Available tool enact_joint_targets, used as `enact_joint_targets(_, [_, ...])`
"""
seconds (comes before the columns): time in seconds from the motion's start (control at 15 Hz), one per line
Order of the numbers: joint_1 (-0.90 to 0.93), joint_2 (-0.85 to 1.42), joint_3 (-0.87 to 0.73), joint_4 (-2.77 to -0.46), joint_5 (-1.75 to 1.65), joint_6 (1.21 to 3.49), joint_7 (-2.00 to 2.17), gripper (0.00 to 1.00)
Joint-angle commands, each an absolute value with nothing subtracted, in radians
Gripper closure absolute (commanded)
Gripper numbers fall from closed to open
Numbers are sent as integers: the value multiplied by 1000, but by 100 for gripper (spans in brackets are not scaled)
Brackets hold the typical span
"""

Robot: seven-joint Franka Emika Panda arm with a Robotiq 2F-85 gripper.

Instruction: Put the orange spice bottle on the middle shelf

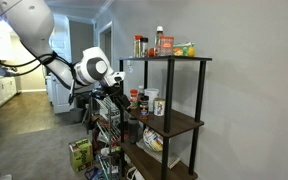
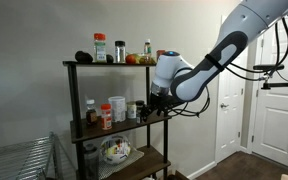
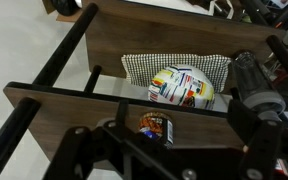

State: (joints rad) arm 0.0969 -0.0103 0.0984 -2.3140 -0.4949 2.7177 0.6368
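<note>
In the wrist view the orange spice bottle stands upright on the dark brown middle shelf, near its front edge. My gripper is open short of it. The right finger stands well clear of the bottle, with bare board between them. In both exterior views the gripper is at the end of the middle shelf of the black-framed rack, and the bottle is visible beside it.
The middle shelf also holds a white cup, a red-orange jar and a dark bottle. The top board carries a reddish-brown jar and a red-capped bottle. A patterned bowl on checked cloth lies on the lowest shelf.
</note>
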Motion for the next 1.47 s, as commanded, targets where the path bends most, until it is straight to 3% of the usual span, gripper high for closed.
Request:
enact_joint_targets(0.0, [98,-58,101,-2347,-554,2715,707,0])
enact_joint_targets(0.53, [102,-351,132,-2517,-568,2685,814,0])
enact_joint_targets(0.73, [25,-449,187,-2540,-723,2717,956,0])
enact_joint_targets(1.4, [-205,-509,298,-2452,-1027,2704,1351,0])
